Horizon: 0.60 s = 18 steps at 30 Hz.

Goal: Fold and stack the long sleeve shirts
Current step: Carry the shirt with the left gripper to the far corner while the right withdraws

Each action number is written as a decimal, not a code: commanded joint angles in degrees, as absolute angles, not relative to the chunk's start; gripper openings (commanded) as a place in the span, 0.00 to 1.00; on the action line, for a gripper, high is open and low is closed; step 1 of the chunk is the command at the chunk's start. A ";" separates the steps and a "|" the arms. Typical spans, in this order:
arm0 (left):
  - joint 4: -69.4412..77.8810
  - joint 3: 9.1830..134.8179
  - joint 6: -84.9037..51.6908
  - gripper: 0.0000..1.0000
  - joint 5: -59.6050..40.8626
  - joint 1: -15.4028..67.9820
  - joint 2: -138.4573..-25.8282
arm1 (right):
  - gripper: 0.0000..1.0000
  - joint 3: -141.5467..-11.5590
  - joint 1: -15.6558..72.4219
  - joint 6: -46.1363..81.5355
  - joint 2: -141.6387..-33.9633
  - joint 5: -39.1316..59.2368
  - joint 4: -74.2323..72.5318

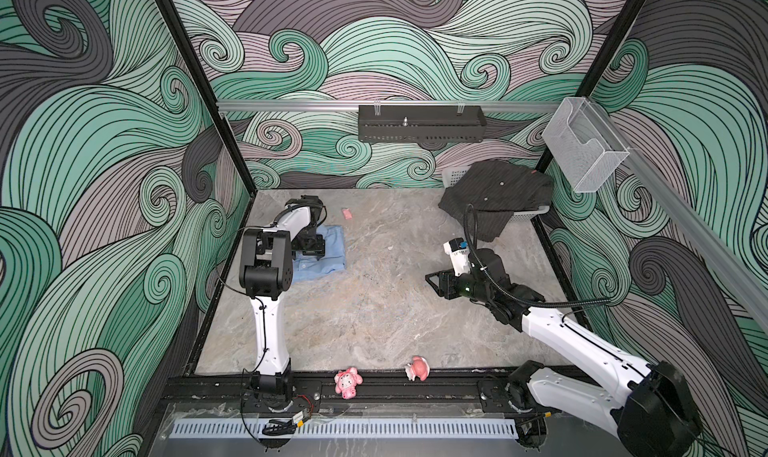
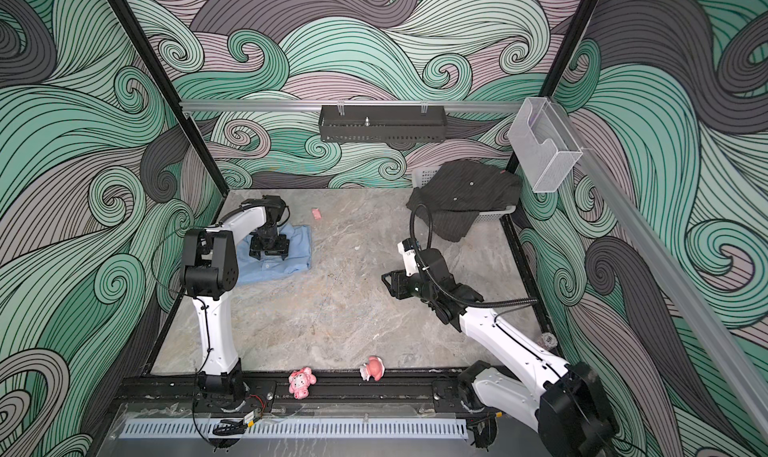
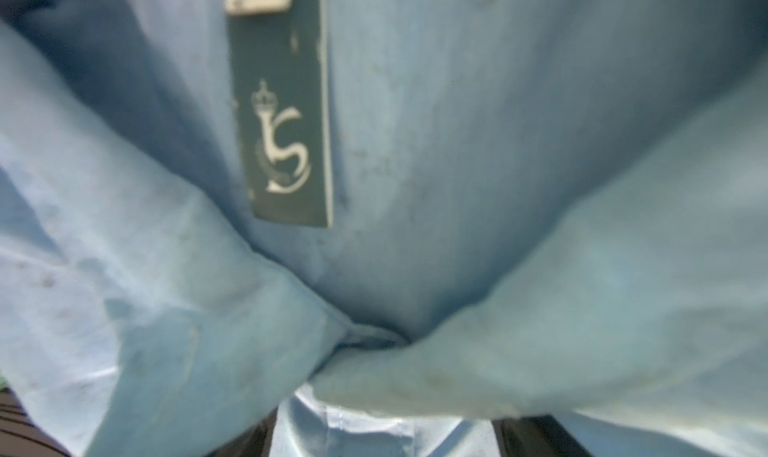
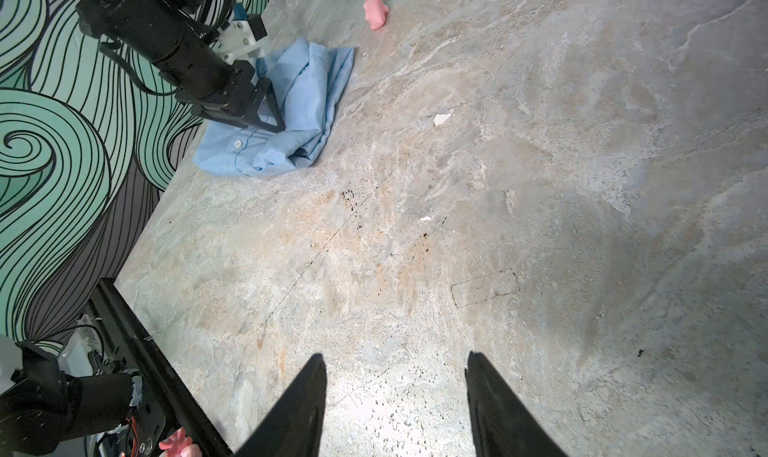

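Observation:
The light blue shirt (image 1: 328,251) (image 2: 297,251) (image 4: 307,101) lies folded into a small bundle at the table's far left, near the wall. My left gripper (image 1: 309,254) (image 2: 269,256) (image 4: 266,122) is pressed down onto it, jaws wide apart. In the left wrist view blue cloth (image 3: 498,143) with a dark green neck label (image 3: 286,122) fills the picture and only the dark fingers (image 3: 536,434) peek out beneath it. The dark pinstriped shirt (image 1: 494,193) (image 2: 461,193) hangs crumpled over a white basket (image 1: 453,174) (image 2: 424,175) at the back right. My right gripper (image 1: 432,280) (image 2: 386,280) (image 4: 395,363) hovers open over bare table, holding nothing.
Two pink toys (image 1: 348,382) (image 1: 417,367) sit on the black front rail. A small pink piece (image 1: 347,213) (image 4: 376,10) lies near the back wall. A black tray (image 1: 422,122) hangs on the back rail and a clear box (image 1: 584,147) on the right rail.

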State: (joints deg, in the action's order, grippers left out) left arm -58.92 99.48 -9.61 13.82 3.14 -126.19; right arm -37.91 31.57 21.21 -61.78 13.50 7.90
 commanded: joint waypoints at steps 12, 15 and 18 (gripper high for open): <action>-60.52 134.42 6.01 0.78 19.40 -2.61 -151.11 | 0.56 -42.73 29.19 19.00 -68.63 17.44 3.41; -58.94 142.85 10.26 0.79 21.37 -2.86 -154.97 | 0.57 -43.22 28.49 18.73 -70.87 18.47 2.66; -54.33 145.30 13.71 0.80 20.61 -3.15 -155.47 | 0.57 -43.97 27.89 18.30 -73.19 19.11 2.44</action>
